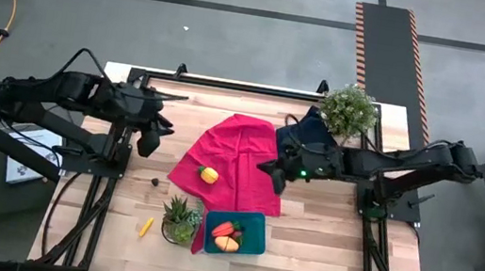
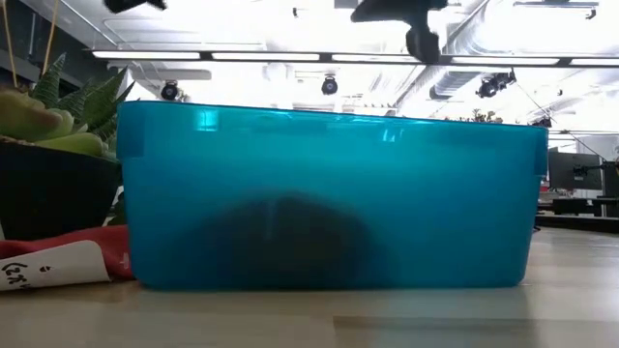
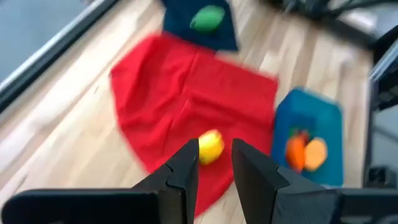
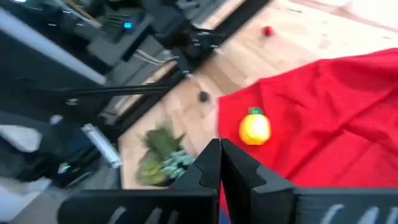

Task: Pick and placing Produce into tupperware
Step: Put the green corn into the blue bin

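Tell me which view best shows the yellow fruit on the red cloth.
The right wrist view: the yellow fruit lies unblocked on the red cloth. The left wrist view shows it partly behind that gripper's fingers. The high view shows it small. The low view misses it.

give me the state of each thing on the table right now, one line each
teal tupperware: upright, no lid, holds the carrot and the orange piece
carrot: lying inside the tupperware
orange piece: inside, beside the carrot
yellow fruit: loose on the red cloth
red cloth: spread out, rumpled
green oval: on the navy cloth
yellow stick: on bare wood
left claw: slightly open, empty, raised
right claw: shut, empty
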`<action>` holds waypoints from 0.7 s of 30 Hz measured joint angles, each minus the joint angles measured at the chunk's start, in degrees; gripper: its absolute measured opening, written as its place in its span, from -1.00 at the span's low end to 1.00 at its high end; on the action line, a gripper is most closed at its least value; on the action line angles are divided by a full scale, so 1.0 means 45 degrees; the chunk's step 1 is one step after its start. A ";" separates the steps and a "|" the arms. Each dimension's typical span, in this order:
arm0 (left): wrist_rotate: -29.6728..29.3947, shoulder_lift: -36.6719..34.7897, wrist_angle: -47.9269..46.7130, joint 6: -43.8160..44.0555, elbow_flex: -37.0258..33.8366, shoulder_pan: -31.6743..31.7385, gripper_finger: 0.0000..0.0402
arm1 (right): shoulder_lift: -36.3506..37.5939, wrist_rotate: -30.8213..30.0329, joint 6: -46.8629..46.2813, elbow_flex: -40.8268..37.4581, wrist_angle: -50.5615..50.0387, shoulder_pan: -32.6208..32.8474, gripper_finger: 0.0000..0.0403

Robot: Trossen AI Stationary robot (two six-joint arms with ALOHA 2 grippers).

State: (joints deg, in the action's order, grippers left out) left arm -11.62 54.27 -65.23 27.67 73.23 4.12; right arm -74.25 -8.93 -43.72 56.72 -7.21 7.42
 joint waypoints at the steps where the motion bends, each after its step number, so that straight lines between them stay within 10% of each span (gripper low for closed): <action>1: 0.0000 -0.0002 -0.0427 0.0128 0.0000 0.0000 -0.59 | -0.0216 0.0000 -0.0002 0.0204 -0.0218 -0.0158 -1.00; 10: -0.0574 -0.0012 -0.1525 0.0172 -0.0005 0.0000 -0.59 | -0.2449 0.0327 0.0807 0.4312 -0.6767 -0.1480 -0.95; 21: -0.0998 -0.0021 -0.1525 -0.0177 -0.0005 0.0000 -0.59 | -0.3781 -0.0526 0.0598 0.6755 -1.2000 -0.2051 -0.12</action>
State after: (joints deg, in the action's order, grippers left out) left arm -16.12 54.17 -72.10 26.87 73.21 4.12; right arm -91.27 -11.29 -41.02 87.12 -61.21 -1.81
